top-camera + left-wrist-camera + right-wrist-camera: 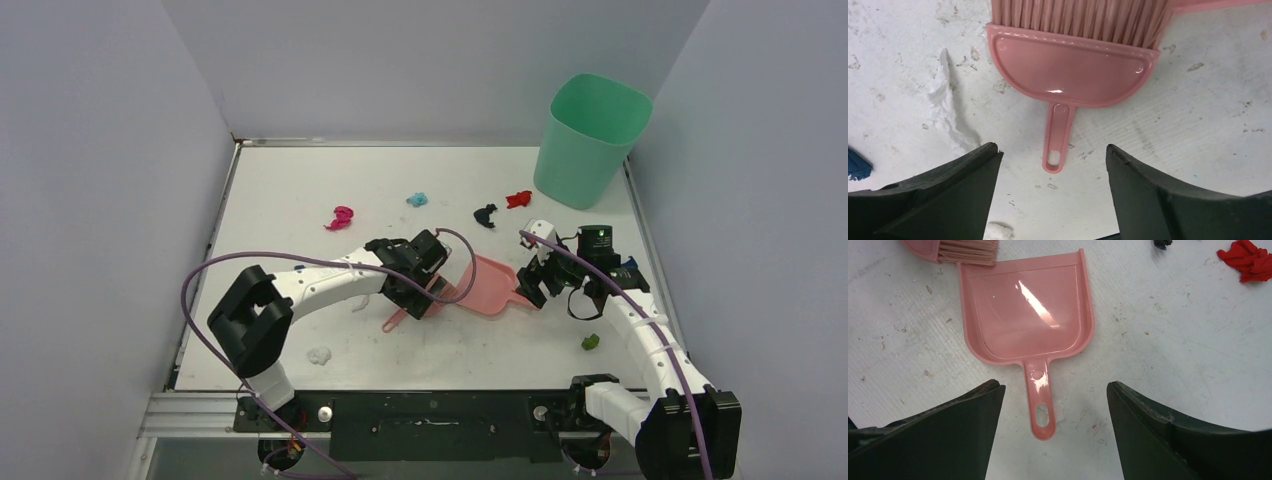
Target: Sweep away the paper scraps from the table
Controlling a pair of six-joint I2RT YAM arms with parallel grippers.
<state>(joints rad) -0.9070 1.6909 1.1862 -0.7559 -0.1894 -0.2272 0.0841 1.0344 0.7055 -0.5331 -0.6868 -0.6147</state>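
Note:
Paper scraps lie on the table (290,180): magenta (341,217), light blue (417,199), black (485,214), red (518,200), green (591,342) and white (319,354). My left gripper (418,293) is open above the handle of the pink brush (1073,65), its jaws either side of the handle and not touching it (1050,150). A flat white scrap (945,102) and a dark blue scrap (855,166) lie to its left. My right gripper (532,285) is open over the handle of the pink dustpan (1028,310), not gripping it (1053,386). The red scrap (1248,262) shows at the top right of that view.
A mint green bin (590,140) stands at the back right corner. The brush (410,308) and dustpan (488,285) lie side by side mid-table, bristles at the pan's mouth. Walls enclose the table on three sides.

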